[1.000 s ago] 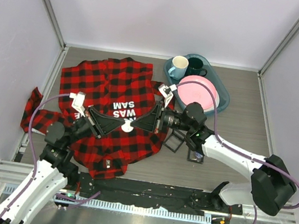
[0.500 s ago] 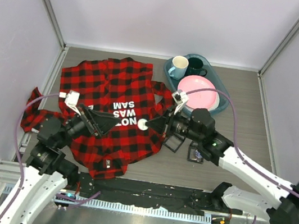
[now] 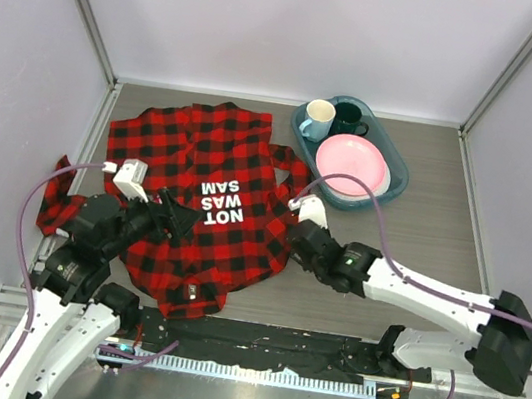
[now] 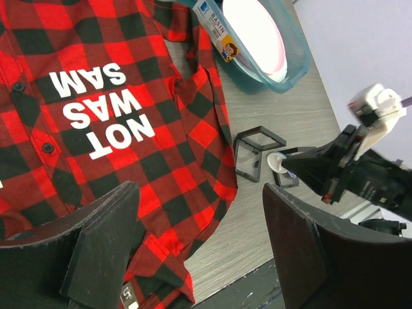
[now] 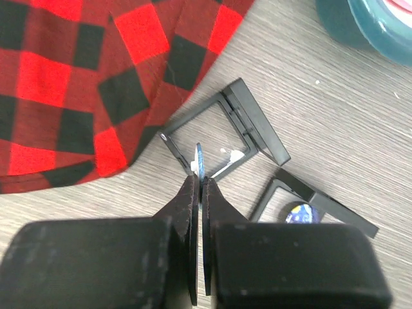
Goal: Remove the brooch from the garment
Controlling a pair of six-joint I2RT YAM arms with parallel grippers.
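The garment (image 3: 198,184), a red-and-black checked shirt with white lettering, lies flat left of centre on the table. My right gripper (image 5: 199,183) is shut on the brooch (image 5: 199,161), a thin round disc held edge-on beyond the shirt's right hem, above a small open black box (image 5: 225,135). In the left wrist view the brooch (image 4: 277,162) shows as a white disc at the right gripper's (image 4: 290,172) tip. My left gripper (image 4: 199,193) stands open over the shirt's middle, with nothing between its fingers. In the top view it (image 3: 177,216) sits just left of the lettering.
A second black box (image 5: 309,206) holds a blue round pin (image 5: 299,212). A teal tray (image 3: 396,175) at the back right carries a pink plate (image 3: 351,162), a white-and-blue mug (image 3: 316,118) and a dark mug (image 3: 349,122). White walls close three sides.
My left gripper has opened and drawn back to the left. My right gripper has carried the brooch off the shirt to the right and down over the black boxes.
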